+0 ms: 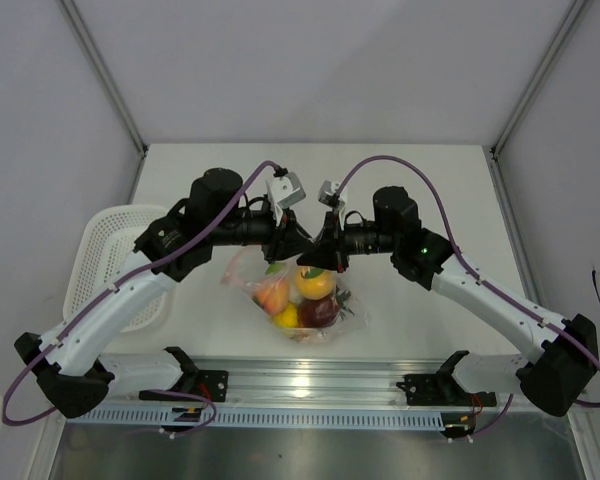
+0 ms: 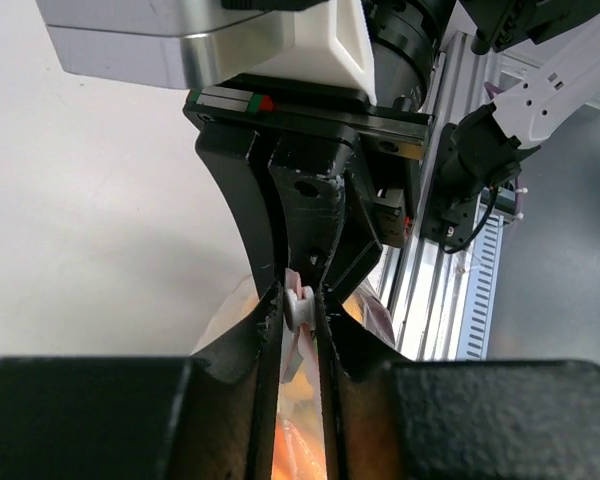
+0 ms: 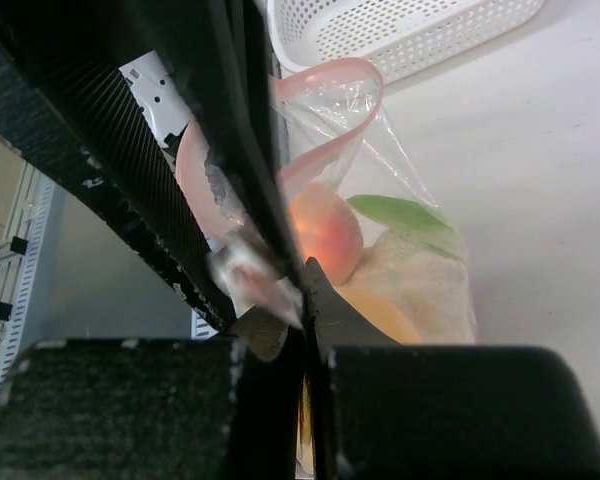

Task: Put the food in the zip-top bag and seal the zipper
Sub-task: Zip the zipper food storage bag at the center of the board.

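Observation:
The clear zip-top bag (image 1: 298, 298) lies at the table's near middle, holding the food: an orange-yellow piece (image 1: 315, 281), a dark red apple (image 1: 321, 312) and a yellow piece (image 1: 286, 317). Both grippers meet above its mouth. My left gripper (image 1: 290, 240) (image 2: 300, 310) is shut on the zipper's small white slider (image 2: 302, 308). My right gripper (image 1: 325, 250) (image 3: 305, 300) is shut on the bag's mouth edge by the pinkish-red zipper (image 3: 325, 75). In the right wrist view a peach-coloured piece (image 3: 325, 235), a green leaf (image 3: 400, 213) and a pale leafy piece (image 3: 420, 275) show through the bag (image 3: 380, 150).
A white lattice basket (image 1: 105, 250) stands at the table's left edge, also in the right wrist view (image 3: 400, 30). The aluminium rail (image 1: 310, 385) with the arm bases runs along the near edge, just below the bag.

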Motion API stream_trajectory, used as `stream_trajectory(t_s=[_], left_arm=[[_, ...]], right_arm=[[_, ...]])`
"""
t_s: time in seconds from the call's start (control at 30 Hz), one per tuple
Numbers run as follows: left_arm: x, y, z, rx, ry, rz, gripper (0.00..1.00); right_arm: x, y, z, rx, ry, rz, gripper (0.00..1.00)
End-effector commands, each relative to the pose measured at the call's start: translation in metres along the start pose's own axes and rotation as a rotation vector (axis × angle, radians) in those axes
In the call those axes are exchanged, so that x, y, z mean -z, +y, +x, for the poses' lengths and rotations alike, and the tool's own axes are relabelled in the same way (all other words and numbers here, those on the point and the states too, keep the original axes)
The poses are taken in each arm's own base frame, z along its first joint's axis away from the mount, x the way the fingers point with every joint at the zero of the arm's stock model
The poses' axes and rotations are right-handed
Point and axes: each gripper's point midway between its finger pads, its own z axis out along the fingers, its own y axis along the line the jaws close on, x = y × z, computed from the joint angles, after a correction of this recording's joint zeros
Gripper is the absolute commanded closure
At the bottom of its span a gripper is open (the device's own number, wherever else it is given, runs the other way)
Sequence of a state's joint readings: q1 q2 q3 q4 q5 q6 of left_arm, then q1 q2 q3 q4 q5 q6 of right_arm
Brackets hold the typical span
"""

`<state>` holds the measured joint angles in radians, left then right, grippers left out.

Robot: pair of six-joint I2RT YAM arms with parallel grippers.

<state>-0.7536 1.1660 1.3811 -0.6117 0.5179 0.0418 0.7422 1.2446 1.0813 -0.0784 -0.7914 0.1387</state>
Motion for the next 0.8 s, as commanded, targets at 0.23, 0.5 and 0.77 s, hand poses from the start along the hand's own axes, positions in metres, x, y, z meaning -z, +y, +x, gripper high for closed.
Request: stream_trajectory(t_s=[0.23,0.5,0.77], left_arm=[[0.002,-0.004,0.0,-0.017,0.002,0.01,0.99],[0.005,-0.006,0.006,-0.01,0.023,0.012,0.99],[0.004,-0.014,0.006,-0.003,0.025,0.065,1.0]], right_arm=[[0.011,0.012,-0.039,0.1,-0.14,0.022,1.0],[0.024,0.018,-0.048,0.083,-0.255,0.055,1.0],[0.038,0.023,-0.059,0.074,-0.352,0.094,1.0]])
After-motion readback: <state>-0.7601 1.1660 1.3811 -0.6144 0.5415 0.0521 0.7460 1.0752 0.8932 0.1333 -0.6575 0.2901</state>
